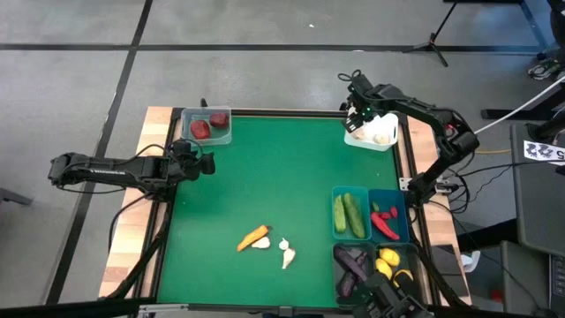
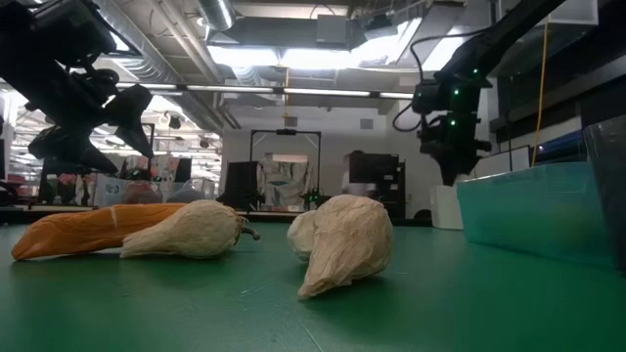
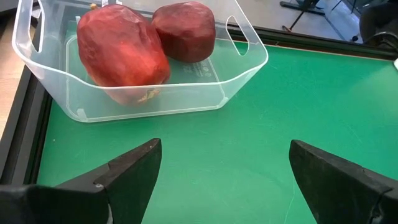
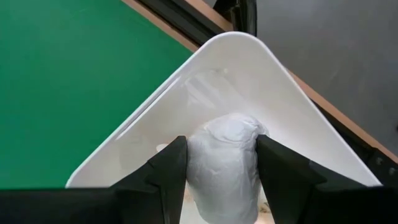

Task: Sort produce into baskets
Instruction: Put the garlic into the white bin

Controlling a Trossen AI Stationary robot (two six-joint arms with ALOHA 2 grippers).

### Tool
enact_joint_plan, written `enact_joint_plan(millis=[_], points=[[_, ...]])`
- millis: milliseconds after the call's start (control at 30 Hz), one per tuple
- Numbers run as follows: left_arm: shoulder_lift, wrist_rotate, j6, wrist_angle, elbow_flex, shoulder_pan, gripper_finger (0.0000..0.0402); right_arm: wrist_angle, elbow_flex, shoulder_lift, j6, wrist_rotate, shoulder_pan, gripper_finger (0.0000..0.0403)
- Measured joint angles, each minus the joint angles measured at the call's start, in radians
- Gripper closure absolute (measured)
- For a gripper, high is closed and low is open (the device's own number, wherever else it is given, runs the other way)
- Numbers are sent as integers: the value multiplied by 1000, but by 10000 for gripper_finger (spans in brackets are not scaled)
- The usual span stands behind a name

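Green mat (image 1: 282,185) covers the table and serves as the reference. At the mat's far-right corner, the right gripper (image 4: 221,163) hangs over the white bin (image 4: 292,106), its two fingers clamped on a white garlic bulb (image 4: 224,155) held above the bin's inside; a second pale piece (image 1: 381,138) already lies in that bin. At the mat's far-left corner sits the clear bin (image 3: 242,68) with two dark red round pieces (image 3: 124,50) inside, touching each other. The left gripper (image 3: 221,171) waits just beside that bin, above the mat's left edge, fingers spread wide and empty. Near the middle of the mat's near half lie the orange carrot (image 1: 252,237) and three more garlic bulbs (image 1: 287,256), close together. Along the mat's right edge: a teal bin with two green cucumbers (image 1: 349,214), next to it a dark blue bin with red peppers (image 1: 383,221), and nearer, dark bins holding purple eggplants (image 1: 351,265) and yellow lemons (image 1: 388,261).
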Motion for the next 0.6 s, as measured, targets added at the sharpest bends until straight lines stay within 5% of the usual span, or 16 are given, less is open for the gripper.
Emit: enact_joint_plan(millis=[600], points=[[0, 0, 0, 0, 0, 0, 57, -25, 0, -35, -46, -11, 0, 142]])
